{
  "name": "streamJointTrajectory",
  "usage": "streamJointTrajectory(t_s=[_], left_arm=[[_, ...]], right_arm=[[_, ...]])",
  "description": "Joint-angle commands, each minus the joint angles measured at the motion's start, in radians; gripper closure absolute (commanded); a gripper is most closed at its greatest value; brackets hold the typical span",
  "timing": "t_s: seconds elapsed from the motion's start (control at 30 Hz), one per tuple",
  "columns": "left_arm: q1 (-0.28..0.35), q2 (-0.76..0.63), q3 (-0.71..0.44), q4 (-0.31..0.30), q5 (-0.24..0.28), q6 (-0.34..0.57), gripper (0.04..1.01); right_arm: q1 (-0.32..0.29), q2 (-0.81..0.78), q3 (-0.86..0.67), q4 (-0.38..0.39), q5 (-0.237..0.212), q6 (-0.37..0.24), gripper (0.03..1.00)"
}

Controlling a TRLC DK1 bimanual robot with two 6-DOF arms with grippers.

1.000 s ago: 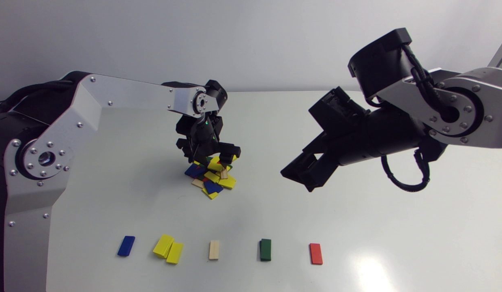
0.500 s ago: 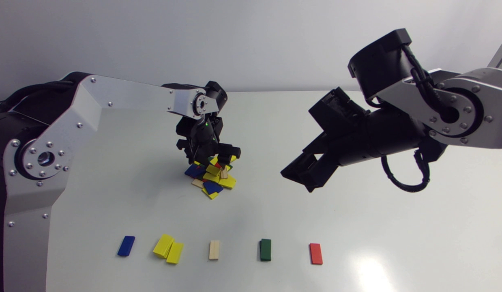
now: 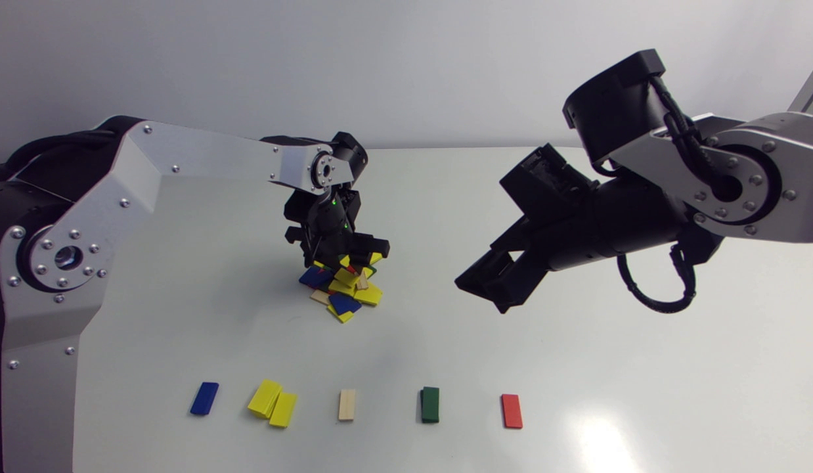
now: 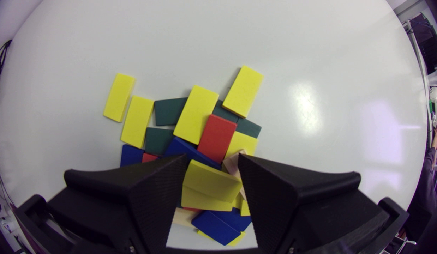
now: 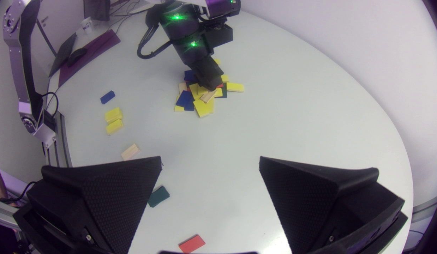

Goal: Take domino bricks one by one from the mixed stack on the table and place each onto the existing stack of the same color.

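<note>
Left gripper [image 4: 212, 157] stays clamped on yellow brick [image 4: 211, 181], barely shifting.

The one thing standing here is the table [image 3: 183, 295], a plain, pale grey-white top with a smooth, faintly glossy finish and no marks that I can make out. From the head view its far edge runs straight across at twelve o'clock. Down at about five o'clock a bright glare patch [image 3: 600, 443] lies on the surface, soft-edged and washed out. The left wrist view catches a similar sheen [image 4: 305, 102] on the same top
</note>
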Motion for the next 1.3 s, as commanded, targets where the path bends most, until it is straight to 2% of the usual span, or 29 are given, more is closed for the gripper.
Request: streamJointTrajectory(t_s=[0.0, 0.17, 0.47, 0.77, 1.0, 1.27], left_arm=[[-0.002, -0.040, -0.025, -0.012, -0.002, -0.007, 0.487], [-0.002, -0.055, -0.039, -0.012, -0.002, 0.007, 0.370], [-0.012, -0.086, -0.085, -0.018, -0.002, 0.082, 0.313], [0.000, -0.095, -0.111, -0.009, 0.013, 0.246, 0.303], [0.018, -0.097, -0.111, 0.000, 0.082, 0.403, 0.303], [0.057, -0.103, -0.100, 0.017, 0.091, 0.532, 0.290]], right_arm=[[0.000, -0.011, -0.027, 0.007, 0.001, 0.005, 0.066], [0.002, -0.014, -0.028, 0.007, 0.001, 0.005, 0.066], [0.003, -0.019, -0.030, 0.004, 0.003, 0.005, 0.066], [0.006, -0.020, -0.031, 0.002, 0.003, 0.007, 0.066], [0.006, -0.023, -0.039, 0.006, 0.003, 0.005, 0.066], [0.003, -0.014, -0.036, 0.007, 0.003, 0.004, 0.066]])
